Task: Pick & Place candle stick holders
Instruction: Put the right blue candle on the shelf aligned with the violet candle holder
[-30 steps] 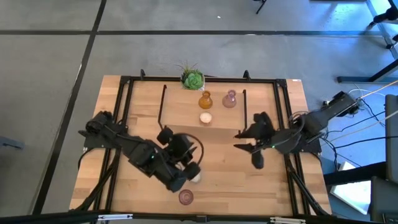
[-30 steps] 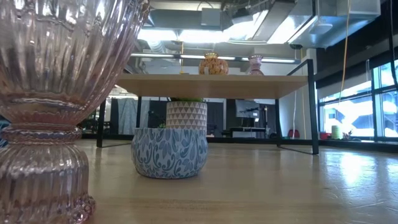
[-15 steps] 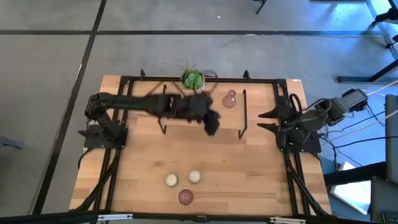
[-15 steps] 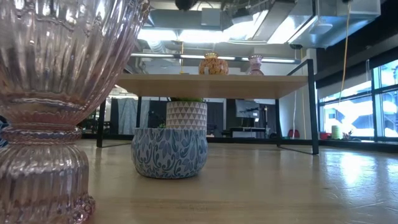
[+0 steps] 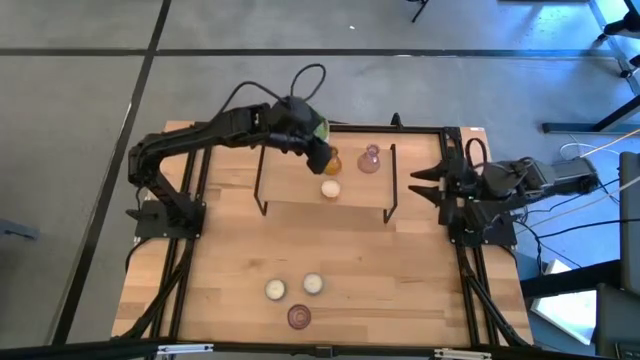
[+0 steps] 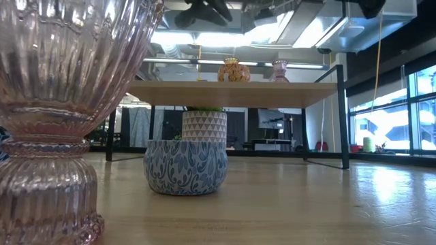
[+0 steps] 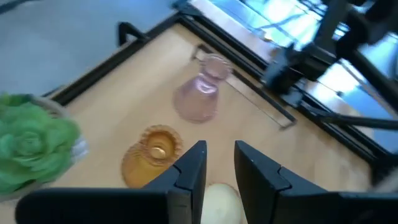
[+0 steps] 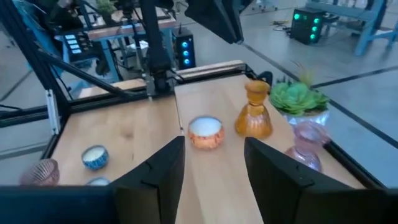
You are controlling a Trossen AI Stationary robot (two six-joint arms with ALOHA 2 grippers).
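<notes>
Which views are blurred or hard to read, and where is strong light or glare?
Left wrist view: soft motion blur over the pink glass holder, the amber holder and the green plant. Low view: a purple glass holder fills the left side, too near the camera; bright ceiling lights glare behind the shelf. High view: even light, faint shadows. Right wrist view: fairly sharp.

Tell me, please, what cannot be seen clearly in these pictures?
- Green plant: high view, mostly covered by the left tool.
- Near pink holder: low view, cut off by the picture's edges.
- Cream holder: left wrist view, partly behind the tool's fingers.
</notes>
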